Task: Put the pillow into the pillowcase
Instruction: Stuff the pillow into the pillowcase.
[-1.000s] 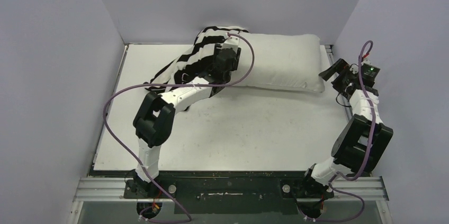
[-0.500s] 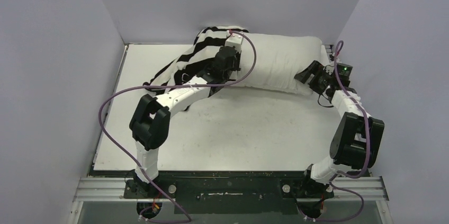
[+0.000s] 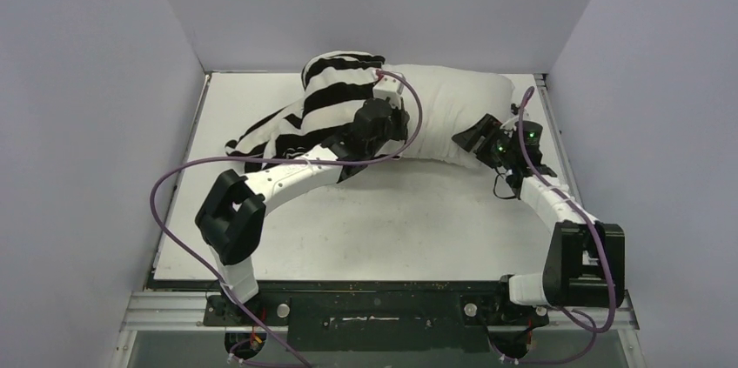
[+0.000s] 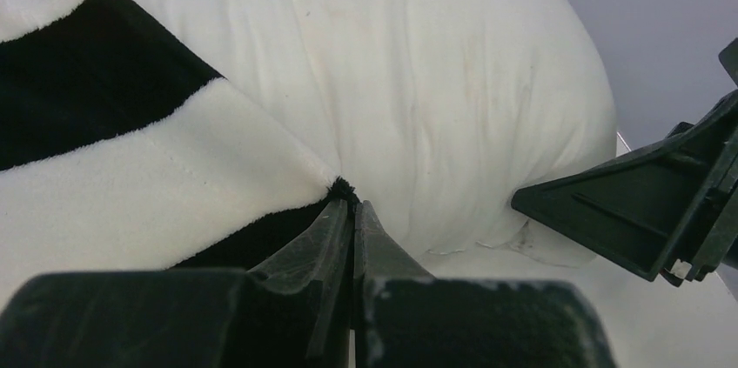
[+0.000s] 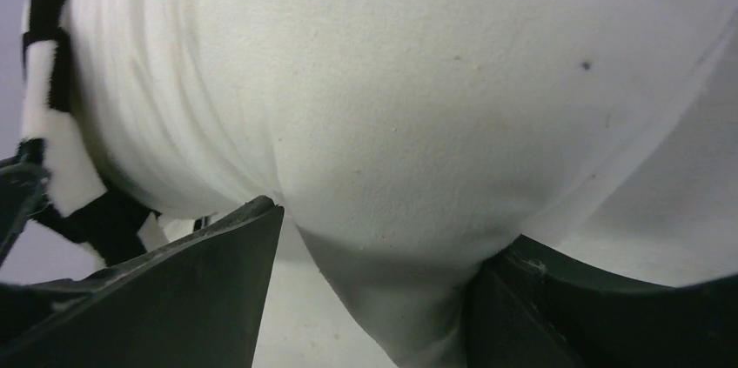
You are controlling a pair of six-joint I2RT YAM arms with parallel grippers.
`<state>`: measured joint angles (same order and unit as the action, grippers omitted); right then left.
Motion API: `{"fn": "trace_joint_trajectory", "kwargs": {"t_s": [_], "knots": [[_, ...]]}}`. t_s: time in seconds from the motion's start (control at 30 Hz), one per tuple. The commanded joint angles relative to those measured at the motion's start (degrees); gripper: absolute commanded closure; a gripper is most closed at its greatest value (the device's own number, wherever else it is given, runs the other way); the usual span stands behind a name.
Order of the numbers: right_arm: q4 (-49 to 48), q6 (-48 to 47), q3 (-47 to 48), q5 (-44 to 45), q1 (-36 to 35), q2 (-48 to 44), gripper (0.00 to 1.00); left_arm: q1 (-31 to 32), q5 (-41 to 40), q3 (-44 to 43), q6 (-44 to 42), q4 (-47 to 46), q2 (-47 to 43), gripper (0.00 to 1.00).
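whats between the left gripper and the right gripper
The uncovered part of the pillow spans from the left gripper to the right gripper, clearest in the top view.

Even, diffuse light filled the top view. The white surface (image 3: 392, 220) looked bright without glare, and only soft shadows lay under the arms. In the left wrist view the pillow (image 4: 435, 81) was well lit and fairly sharp, while the left end effector (image 4: 352, 229) was dark and blurred up close. The right wrist view was softer overall, with the right end effector (image 5: 379, 255) in shadow.
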<state>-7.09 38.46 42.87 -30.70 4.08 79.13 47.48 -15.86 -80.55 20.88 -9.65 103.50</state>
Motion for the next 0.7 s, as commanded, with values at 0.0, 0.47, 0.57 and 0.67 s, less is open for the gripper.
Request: {"fn": "trace_joint_trajectory", "kwargs": {"t_s": [0.0,0.47,0.57,0.67], "knots": [[-8.33,7.24,0.23,-4.41,-7.74,-7.54,0.33,3.49,9.44,-0.73,4.03,-7.39,-6.98,1.0],[21.54,-11.71,10.6,12.6,-8.51,-17.12,0.0,-11.42,19.06,7.14,7.29,3.2,-18.02,0.68],[23.3,-12.76,12.53,19.93,-9.69,-16.82,0.0,-14.86,21.69,7.27,6.68,7.02,-19.47,0.53],[21.25,-13.03,12.69,23.31,-12.22,-16.86,0.0,-19.48,25.42,7.33,6.32,12.64,-20.23,0.46]]}}
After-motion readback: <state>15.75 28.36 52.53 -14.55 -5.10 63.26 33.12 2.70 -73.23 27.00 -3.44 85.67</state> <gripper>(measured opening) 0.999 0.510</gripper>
